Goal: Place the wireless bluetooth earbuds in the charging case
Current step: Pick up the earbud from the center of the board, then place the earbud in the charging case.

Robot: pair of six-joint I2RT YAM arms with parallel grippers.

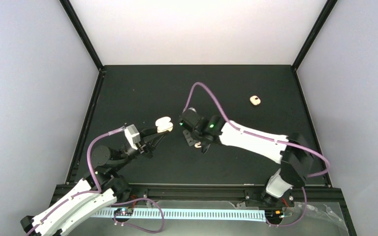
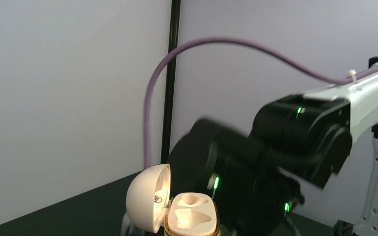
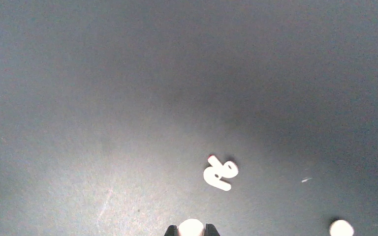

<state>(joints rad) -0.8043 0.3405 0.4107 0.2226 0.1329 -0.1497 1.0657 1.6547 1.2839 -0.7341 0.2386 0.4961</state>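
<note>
My left gripper is shut on the cream charging case and holds it above the mat. In the left wrist view the case is open, its lid is swung left, and both wells are empty. My right gripper hangs just right of the case. In the right wrist view it is shut on a small round cream earbud. Two earbuds lie touching on the mat ahead of it. Another round cream piece lies at the lower right.
A small cream object lies on the far right of the black mat. Black frame posts and pale walls enclose the mat. The right arm's wrist fills the space close behind the case.
</note>
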